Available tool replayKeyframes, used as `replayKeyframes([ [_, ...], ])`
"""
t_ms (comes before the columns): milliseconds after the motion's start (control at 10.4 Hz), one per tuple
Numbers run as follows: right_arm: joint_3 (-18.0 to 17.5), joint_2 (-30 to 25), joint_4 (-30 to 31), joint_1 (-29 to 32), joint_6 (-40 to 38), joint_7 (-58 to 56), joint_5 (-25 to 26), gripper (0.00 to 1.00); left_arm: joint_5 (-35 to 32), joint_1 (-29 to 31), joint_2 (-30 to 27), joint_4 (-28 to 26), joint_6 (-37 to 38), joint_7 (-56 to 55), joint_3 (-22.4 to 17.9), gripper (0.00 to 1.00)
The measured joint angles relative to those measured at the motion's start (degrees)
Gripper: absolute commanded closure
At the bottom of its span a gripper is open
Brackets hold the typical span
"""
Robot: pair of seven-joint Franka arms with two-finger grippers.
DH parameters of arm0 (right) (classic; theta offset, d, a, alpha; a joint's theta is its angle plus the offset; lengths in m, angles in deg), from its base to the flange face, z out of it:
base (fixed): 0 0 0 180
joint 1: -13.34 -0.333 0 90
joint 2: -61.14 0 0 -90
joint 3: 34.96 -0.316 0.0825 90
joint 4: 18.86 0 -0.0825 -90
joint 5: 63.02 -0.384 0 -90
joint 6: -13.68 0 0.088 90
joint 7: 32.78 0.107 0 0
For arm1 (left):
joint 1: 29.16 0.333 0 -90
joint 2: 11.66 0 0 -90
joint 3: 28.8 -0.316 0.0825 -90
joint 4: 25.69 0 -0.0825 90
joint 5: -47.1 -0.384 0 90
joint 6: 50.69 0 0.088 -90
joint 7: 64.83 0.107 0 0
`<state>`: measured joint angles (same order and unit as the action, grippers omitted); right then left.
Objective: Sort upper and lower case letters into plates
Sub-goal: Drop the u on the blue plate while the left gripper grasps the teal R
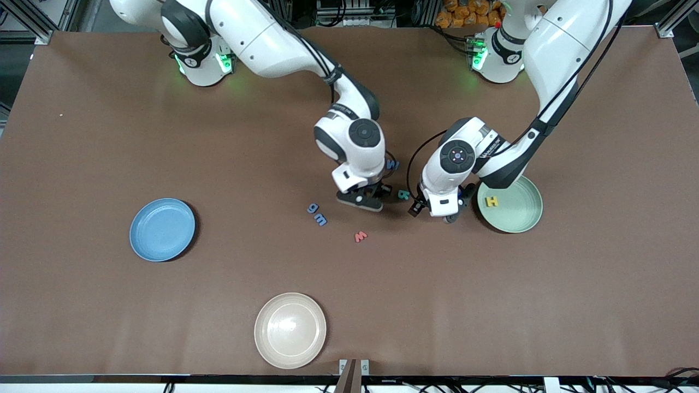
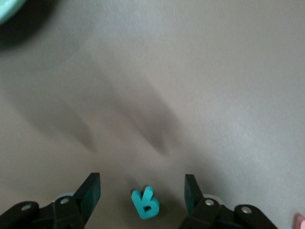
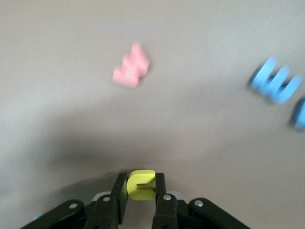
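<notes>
My right gripper [image 1: 365, 200] is shut on a small yellow letter u [image 3: 141, 185], low over the table beside the blue g [image 1: 313, 208] and blue m [image 1: 320, 219]. The red w [image 1: 360, 237] lies nearer the front camera. My left gripper [image 2: 142, 193] is open, with the teal R [image 2: 145, 202] lying flat on the table between its fingers, untouched. In the front view the left gripper [image 1: 416, 207] hangs between the teal R [image 1: 403, 194] and the pale green plate [image 1: 521, 218], which holds a yellow H [image 1: 492, 201]. A blue M [image 1: 392, 164] shows beside the right wrist. The blue plate [image 1: 162, 229] holds nothing.
A cream-beige plate [image 1: 290, 330] sits near the front edge of the brown table. The two arms' hands are close together in the middle of the table. A pink-red letter's edge [image 2: 300, 222] shows at the border of the left wrist view.
</notes>
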<state>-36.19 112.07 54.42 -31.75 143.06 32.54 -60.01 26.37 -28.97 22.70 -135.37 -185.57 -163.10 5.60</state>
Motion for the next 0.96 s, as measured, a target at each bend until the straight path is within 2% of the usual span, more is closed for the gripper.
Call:
replayKeyframes([
  [384,0.2,-6.9,0.3,11.3,-9.4,-12.3,0.0,1.00,0.0,-3.4,2.3,0.9,-0.1,-5.5,-0.8,0.28],
  [672,0.4,-13.4,8.6,22.9,-9.9,-29.0,0.0,1.00,-0.5,-4.0,4.5,0.9,-1.2,-7.1,-2.0,0.29],
  [960,0.3,-19.7,18.8,34.3,-10.2,-45.5,-0.1,1.00,-4.7,-6.9,5.7,1.0,-1.8,-13.7,-2.9,0.31],
])
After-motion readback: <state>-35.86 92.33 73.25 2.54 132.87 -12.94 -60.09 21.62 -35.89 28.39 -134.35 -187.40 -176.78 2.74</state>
